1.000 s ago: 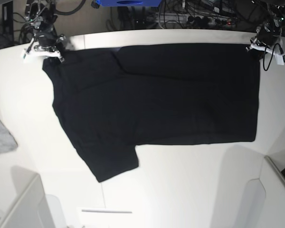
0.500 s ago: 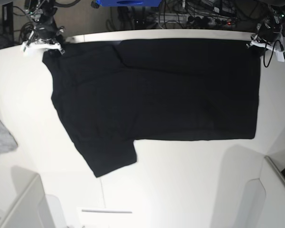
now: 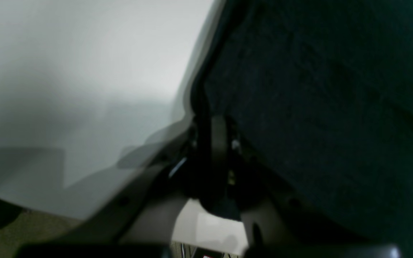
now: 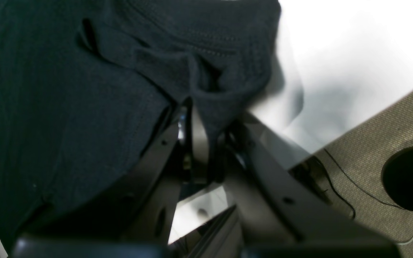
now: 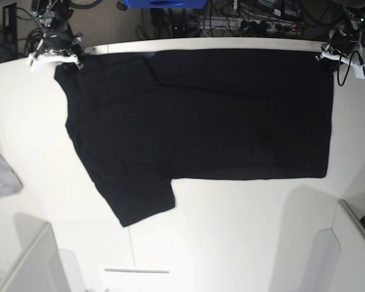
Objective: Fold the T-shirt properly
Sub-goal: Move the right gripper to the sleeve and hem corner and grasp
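Note:
The black T-shirt (image 5: 201, 115) lies folded in half lengthwise on the white table (image 5: 231, 231), with one short sleeve (image 5: 140, 204) pointing to the near left. No print shows on it. My right gripper (image 5: 56, 61) is at the far left corner, shut on a bunched fold of the T-shirt (image 4: 66, 107) near a stitched hem. At the far right corner my left gripper (image 5: 326, 58) is shut on the edge of the T-shirt (image 3: 317, 107). Both held corners sit at the table's back edge.
A small grey cloth (image 5: 0, 179) lies at the table's left edge. White bins stand at the near left (image 5: 30, 261) and near right (image 5: 353, 243). Cables and gear (image 5: 231, 21) crowd the space behind the table, above carpeted floor (image 4: 389, 118).
Over the last second both grippers drew the T-shirt's far edge back toward the table's rear edge, and the whole cloth slid with it. Since half a second ago almost nothing has moved.

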Controlling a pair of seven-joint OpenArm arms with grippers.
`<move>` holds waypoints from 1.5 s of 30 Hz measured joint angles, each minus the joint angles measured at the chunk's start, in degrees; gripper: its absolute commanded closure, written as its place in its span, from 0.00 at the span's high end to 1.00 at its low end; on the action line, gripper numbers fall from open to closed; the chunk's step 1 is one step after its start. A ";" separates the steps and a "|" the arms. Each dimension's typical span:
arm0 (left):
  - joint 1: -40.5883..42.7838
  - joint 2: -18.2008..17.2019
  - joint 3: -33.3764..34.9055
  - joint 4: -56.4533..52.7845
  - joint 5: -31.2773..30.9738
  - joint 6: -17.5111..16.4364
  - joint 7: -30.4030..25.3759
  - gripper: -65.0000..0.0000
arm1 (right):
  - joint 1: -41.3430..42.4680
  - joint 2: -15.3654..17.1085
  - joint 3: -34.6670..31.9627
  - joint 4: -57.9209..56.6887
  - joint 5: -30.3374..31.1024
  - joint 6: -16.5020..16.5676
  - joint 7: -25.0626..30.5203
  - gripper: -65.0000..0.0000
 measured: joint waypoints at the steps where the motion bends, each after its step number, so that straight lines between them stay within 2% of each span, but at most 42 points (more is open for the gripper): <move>1: 0.00 0.00 0.00 0.00 0.00 0.00 0.00 0.00 | 0.00 0.00 0.00 0.00 0.00 0.00 0.00 0.00; 3: 0.00 -0.02 0.00 0.07 0.00 0.00 0.00 0.00 | 0.00 0.00 0.00 0.00 0.00 0.00 0.00 0.15; 4: 0.00 -0.02 0.00 0.07 0.02 0.00 0.00 0.05 | -0.02 0.00 0.00 0.09 0.31 0.04 0.04 0.24; 7: 0.02 -0.04 -0.11 0.31 -0.02 0.00 -0.02 0.37 | -0.09 0.00 0.02 0.50 0.52 0.46 0.50 0.44; 10: 0.02 -0.15 -0.31 0.44 -0.20 0.00 -0.37 0.58 | -0.13 0.02 0.07 0.70 0.48 0.46 0.85 0.47; 13: -0.20 0.11 -2.56 0.44 0.00 -0.20 0.00 0.67 | -1.05 0.00 0.24 1.79 -0.17 0.20 0.76 0.47; 15: -0.33 0.63 -6.43 0.24 1.05 0.13 1.18 0.67 | -2.69 -0.02 0.35 3.58 -0.96 -1.22 0.02 0.47; 18: 0.31 1.09 -11.54 0.94 2.67 1.16 2.89 0.67 | -4.13 -1.88 3.34 6.03 -2.01 -2.64 -2.56 0.47; 23: 0.44 0.76 -17.11 7.41 2.36 1.05 2.82 0.67 | -4.83 -2.32 7.93 7.45 -2.16 -2.69 -3.26 0.48; 29: -0.15 -0.09 -17.46 13.51 2.60 0.81 3.06 0.65 | -1.75 -1.92 9.66 9.07 -2.19 -2.60 -4.11 0.48; 30: -0.33 -0.55 -16.41 13.90 2.67 0.98 2.84 0.61 | -1.14 -0.92 9.29 9.55 -2.23 -2.54 -4.50 0.48; 32: -0.66 -1.88 -12.81 14.21 3.10 1.14 3.13 0.46 | 0.81 2.14 6.88 9.75 -2.25 -2.38 -4.31 0.48; 36: -1.66 -4.66 -6.36 14.82 2.05 0.24 2.60 0.00 | 6.58 8.04 0.66 9.66 -2.19 -2.10 -4.52 0.48; 41: -5.27 -5.51 -2.21 14.36 2.75 0.87 3.08 0.00 | 16.26 12.81 -6.40 5.35 -2.10 -2.10 -4.44 0.48; 45: -6.62 -7.61 1.05 13.92 2.62 0.68 3.15 0.00 | 24.61 12.72 -8.85 -1.18 -2.08 -2.36 -10.54 0.47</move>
